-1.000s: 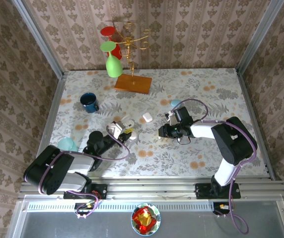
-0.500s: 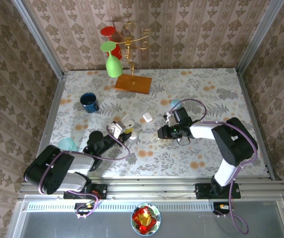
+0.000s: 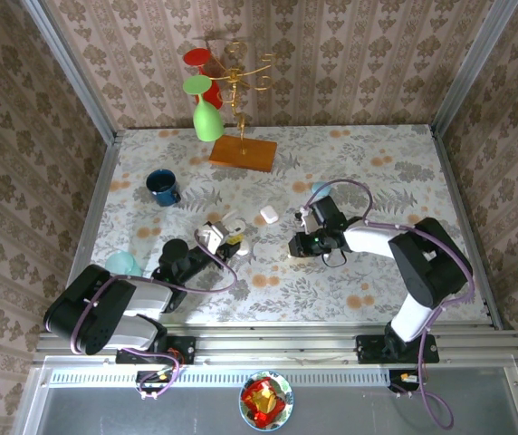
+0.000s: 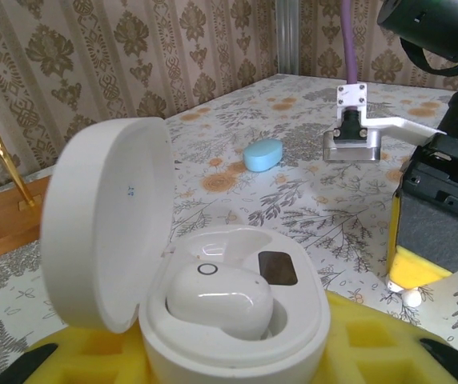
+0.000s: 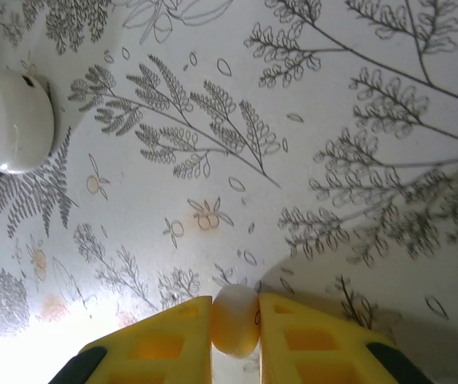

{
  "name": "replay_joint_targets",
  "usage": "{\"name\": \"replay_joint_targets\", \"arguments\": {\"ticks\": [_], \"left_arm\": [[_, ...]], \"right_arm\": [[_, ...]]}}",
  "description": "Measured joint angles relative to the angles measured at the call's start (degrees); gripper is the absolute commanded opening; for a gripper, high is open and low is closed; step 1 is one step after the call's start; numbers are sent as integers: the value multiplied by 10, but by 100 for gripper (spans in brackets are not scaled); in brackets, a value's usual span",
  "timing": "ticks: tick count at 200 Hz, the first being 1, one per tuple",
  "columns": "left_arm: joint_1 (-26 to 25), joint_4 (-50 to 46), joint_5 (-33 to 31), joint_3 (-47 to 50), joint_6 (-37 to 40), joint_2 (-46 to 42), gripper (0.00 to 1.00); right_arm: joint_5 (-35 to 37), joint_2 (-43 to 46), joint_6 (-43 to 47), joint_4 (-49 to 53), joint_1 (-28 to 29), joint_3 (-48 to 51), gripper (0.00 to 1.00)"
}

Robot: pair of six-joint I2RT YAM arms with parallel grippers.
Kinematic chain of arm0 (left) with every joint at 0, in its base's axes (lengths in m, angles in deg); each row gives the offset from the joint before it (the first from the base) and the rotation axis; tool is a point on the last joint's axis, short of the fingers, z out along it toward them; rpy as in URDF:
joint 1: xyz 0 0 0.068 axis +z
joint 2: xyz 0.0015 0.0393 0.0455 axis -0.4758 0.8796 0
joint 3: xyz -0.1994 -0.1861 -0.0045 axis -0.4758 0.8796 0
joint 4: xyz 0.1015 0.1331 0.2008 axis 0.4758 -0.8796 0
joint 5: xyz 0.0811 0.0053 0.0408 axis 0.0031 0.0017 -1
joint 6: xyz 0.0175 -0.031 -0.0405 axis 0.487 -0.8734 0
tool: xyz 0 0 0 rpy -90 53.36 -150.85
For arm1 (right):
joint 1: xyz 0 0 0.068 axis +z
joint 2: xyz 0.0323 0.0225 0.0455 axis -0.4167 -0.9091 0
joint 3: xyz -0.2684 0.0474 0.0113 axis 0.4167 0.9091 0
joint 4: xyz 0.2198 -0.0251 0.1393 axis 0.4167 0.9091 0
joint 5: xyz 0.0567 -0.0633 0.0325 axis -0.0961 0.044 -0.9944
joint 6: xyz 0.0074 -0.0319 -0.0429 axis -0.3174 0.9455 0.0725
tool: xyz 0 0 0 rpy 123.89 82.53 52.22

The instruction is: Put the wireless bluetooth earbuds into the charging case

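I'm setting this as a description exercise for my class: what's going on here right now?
The left fingers hold an open charging case, lid up, with one white earbud already seated inside. The right fingers pinch a second small white earbud down at the table. That one is not yet in the case.

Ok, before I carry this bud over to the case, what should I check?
1. Earbud pinched in the right gripper: ok, both yellow pads touch it.
2. Charging case gripped by the left gripper: ok.
3. Lid open: ok, standing up clear of the sockets.
4. Free socket behind the seated earbud: ok, looks empty.
5. Held earbud's orientation for that socket: cannot tell.
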Motion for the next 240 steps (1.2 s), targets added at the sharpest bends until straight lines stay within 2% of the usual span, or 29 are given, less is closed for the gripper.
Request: {"name": "replay_joint_targets", "arguments": {"ticks": [69, 107, 147, 170, 240], "left_arm": [[0, 4, 42, -11, -1, 18, 2], [0, 7, 54, -17, -9, 36, 2], [-1, 9, 63, -18, -12, 36, 2], [-1, 9, 67, -19, -14, 36, 2], [-8, 9, 68, -19, -16, 36, 2]], "right_arm": [[88, 171, 73, 23, 49, -5, 17], [141, 207, 137, 34, 99, -54, 17], [198, 204, 200, 59, 156, -111, 17], [229, 172, 229, 76, 180, -156, 17], [248, 96, 257, 83, 199, -190, 16]]}}
